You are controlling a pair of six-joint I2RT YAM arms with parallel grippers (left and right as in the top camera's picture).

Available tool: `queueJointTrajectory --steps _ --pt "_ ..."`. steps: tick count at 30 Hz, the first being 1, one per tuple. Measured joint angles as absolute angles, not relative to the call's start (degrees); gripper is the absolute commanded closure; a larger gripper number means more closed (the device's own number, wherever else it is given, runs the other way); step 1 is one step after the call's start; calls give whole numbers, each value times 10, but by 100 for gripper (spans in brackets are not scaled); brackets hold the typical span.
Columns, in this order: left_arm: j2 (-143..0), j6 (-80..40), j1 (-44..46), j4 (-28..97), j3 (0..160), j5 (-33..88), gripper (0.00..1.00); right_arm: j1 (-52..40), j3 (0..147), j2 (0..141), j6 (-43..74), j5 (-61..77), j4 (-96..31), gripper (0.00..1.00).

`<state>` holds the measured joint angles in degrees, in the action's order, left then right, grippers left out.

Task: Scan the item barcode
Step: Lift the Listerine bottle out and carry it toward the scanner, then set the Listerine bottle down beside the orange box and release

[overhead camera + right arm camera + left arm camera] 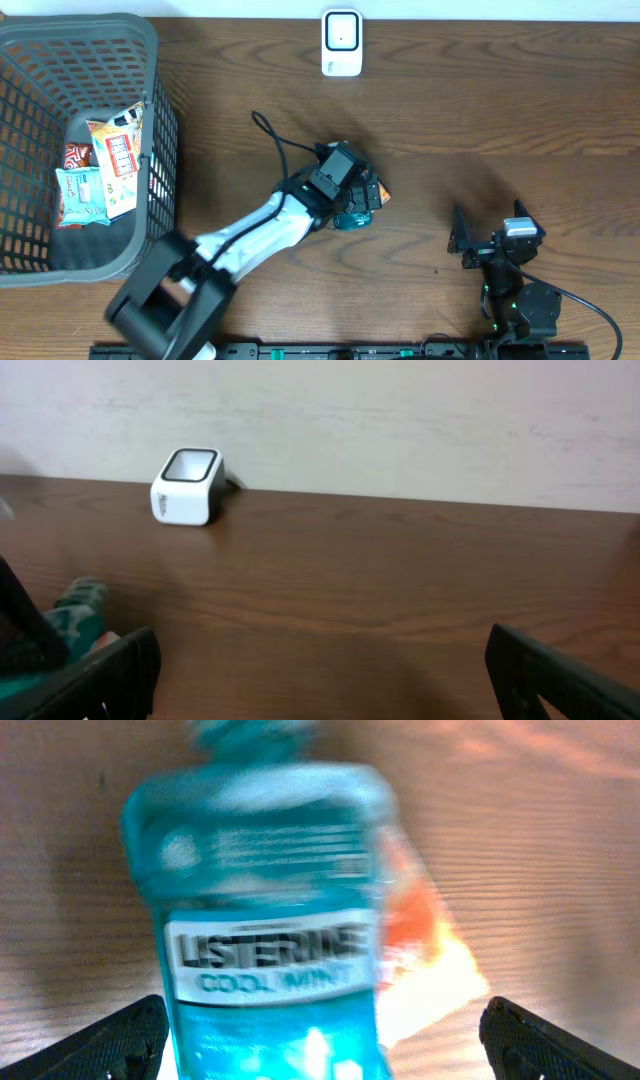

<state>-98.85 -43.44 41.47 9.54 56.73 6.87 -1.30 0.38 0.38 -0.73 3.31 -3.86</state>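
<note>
Brown wooden table (480, 110), filling the overhead view. At its left end, grey plastic basket (150, 40) with lattice walls; holds a few snack packets (100, 170) lying flat on the bottom.

Left arm (250, 235), white and black, reaching from the near edge up to the middle of the table. Ends in the left gripper (322, 1040), spread wide: fingers (120, 1045) at the two lower corners of the left wrist view, pinching nothing. Between them, flat on the wood, the mouthwash bottle (270, 870), blue-green, with the label "LISTERINE COOL MINT" facing up and the cap pointing away from the wrist. Left finger just beside the edge of the bottle, contact not possible to tell because of blur; right finger clearly apart from it.

Right arm (520, 300), black, near the right part of the near edge, well apart from the bottle. Right gripper (320, 675) also spread wide, with only bare table between the fingers.

White barcode scanner (342, 42) standing at the far edge of the table, well apart from the bottle, window facing up.

Orange packet (415, 935) just beside the bottle on its right, partly under it; print too blurred to read.
</note>
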Motion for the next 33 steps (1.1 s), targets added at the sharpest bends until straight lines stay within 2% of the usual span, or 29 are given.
queueJointTrajectory --steps 19,33 --pt "-650 -366 415 118 570 44 2 -13 4 4 -7 33 -39 1" --pt "-529 -194 415 119 571 26 2 -13 4 4 -7 33 -39 1"
